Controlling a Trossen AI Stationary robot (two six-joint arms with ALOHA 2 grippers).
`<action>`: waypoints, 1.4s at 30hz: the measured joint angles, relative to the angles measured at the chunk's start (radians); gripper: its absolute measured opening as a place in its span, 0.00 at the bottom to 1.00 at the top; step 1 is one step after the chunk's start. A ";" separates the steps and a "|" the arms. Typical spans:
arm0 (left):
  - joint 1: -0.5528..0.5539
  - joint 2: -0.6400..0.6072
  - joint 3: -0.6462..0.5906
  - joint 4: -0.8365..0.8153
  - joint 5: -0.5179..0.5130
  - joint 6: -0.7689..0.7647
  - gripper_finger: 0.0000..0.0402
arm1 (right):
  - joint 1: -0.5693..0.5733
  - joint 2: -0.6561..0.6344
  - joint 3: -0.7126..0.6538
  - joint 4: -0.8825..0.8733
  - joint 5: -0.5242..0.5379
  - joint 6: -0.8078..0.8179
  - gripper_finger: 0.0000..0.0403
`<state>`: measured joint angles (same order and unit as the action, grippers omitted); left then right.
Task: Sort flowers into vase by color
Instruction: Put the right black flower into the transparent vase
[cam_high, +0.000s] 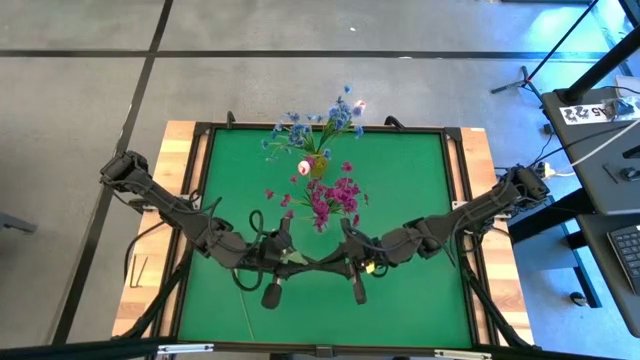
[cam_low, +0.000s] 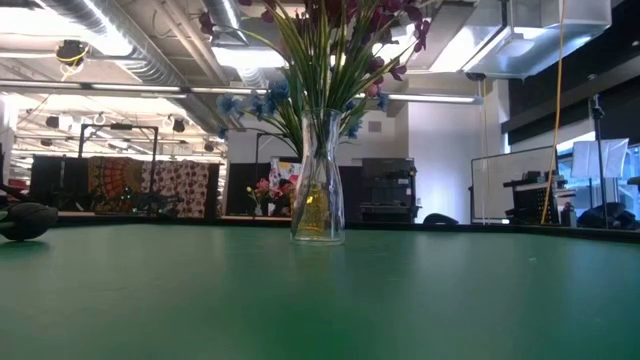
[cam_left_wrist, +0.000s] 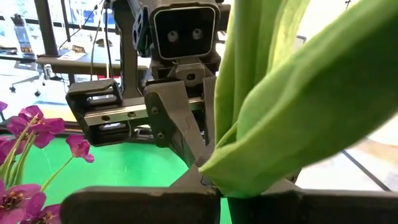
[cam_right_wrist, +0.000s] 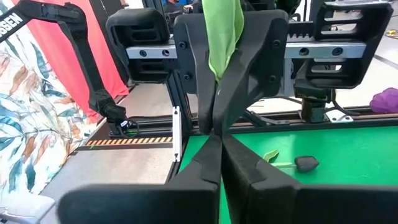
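Observation:
A glass vase (cam_high: 318, 165) (cam_low: 318, 180) stands at the table's far middle with magenta flowers in it, and behind it a yellow vase with blue flowers and white-pink buds (cam_high: 304, 168). My two grippers meet above the table's near middle, both level and facing each other. Between them is a flower with long green leaves (cam_left_wrist: 292, 93) (cam_right_wrist: 222, 37); its head does not show. My left gripper (cam_high: 298, 258) (cam_left_wrist: 224, 194) and my right gripper (cam_high: 336, 258) (cam_right_wrist: 218, 140) are both shut on it. A dark bud (cam_right_wrist: 306, 163) with a small leaf lies on the green mat. My left gripper pinches the flower at the base of its leaves (cam_left_wrist: 217, 177) between its two fingers, coming level from the table's left. The leaves stand up above the fingers, clear of the table. My right gripper's fingers (cam_left_wrist: 186, 134) come level from the table's right and close on the stem (cam_right_wrist: 217, 127) just beside the left fingers; the stem itself is hidden between the pads.
The green mat (cam_high: 420, 290) fills a dark-framed table top; bare mat lies to the left, right and near side of the grippers. A dark bud-like thing (cam_low: 25, 220) lies at the low view's left. Stands and desks (cam_high: 600, 120) are beyond the table's right edge.

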<state>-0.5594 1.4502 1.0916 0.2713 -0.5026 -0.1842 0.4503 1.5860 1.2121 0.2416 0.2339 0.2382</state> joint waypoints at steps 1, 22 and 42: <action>0.000 0.000 0.000 0.000 0.000 0.000 0.00 | 0.000 0.000 0.000 -0.001 -0.007 0.000 0.02; 0.020 0.023 0.000 0.038 0.028 -0.008 0.00 | -0.001 0.009 0.000 0.039 -0.033 -0.030 0.35; 0.025 0.033 0.000 0.078 0.025 0.008 0.00 | -0.002 0.010 0.000 -0.022 -0.035 -0.030 0.12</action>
<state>-0.5343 1.4834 1.0916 0.3496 -0.4778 -0.1764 0.4488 1.5959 1.2125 0.2199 0.1986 0.2079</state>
